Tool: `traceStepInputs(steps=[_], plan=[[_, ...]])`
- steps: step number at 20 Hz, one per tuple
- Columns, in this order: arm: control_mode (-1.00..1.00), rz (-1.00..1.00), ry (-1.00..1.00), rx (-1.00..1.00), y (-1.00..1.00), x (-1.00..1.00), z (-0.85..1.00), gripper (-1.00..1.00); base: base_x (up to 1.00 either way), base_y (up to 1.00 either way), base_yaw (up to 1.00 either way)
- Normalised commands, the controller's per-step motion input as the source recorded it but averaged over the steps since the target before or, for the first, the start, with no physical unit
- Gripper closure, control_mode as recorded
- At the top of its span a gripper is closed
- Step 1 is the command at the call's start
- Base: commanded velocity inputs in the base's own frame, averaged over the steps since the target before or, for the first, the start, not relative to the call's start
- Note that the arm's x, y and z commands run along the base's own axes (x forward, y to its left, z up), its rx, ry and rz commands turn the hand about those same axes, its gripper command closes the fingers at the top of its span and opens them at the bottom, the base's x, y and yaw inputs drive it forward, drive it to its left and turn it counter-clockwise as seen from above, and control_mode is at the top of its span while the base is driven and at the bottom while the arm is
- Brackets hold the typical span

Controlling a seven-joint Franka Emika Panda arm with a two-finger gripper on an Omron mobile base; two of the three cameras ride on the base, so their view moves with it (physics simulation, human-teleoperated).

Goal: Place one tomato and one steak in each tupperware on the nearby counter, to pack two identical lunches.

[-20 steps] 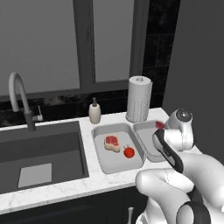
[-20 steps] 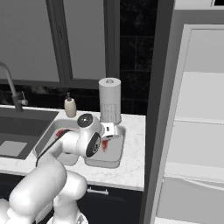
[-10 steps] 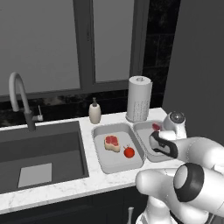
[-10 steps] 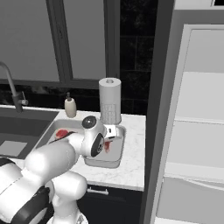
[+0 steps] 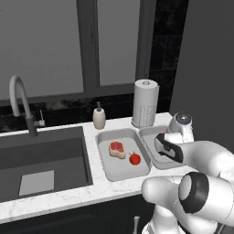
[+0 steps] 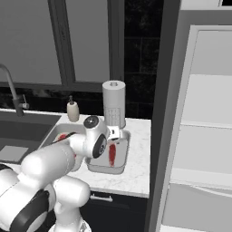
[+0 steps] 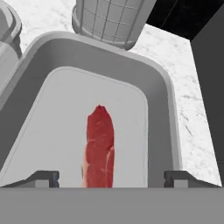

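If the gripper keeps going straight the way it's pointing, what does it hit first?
Most likely the steak lying in the right tupperware: in the hand view it sits between the open gripper's fingertips. Depth is unclear, so how soon is uncertain.

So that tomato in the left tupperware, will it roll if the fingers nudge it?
Probably. The tomato looks round and smooth, so a sideways nudge may send it rolling. The tupperware walls should catch it, and the steak beside it may block one way.

You're in a kitchen: marble counter [image 5: 68,196], sink [image 5: 41,157] with faucet [image 5: 20,103], soap bottle [image 5: 99,117], paper towel roll [image 5: 145,103], window behind
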Motion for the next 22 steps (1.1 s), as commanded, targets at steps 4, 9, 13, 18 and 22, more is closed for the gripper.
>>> traceStepInputs(steps=[4,9,13,18,22], plan=[[-1.00,0.00,0.09,0.00,0.19,-0.21,0.93,-1.00,0.00,0.00,0.00],[-1.00,-0.04,0.09,0.19,0.30,-0.35,0.92,-1.00,0.00,0.00,0.00],[-1.00,-0.10,0.00,0.41,0.48,-0.73,0.83,-1.00,0.00,0.00,0.00],[-1.00,-0.12,-0.01,0.31,0.73,-0.89,0.37,-1.00,0.00,0.00,0.00],[-1.00,-0.18,-0.01,-0.05,0.54,-0.99,0.00,-1.00,0.00,0.00,0.00]])
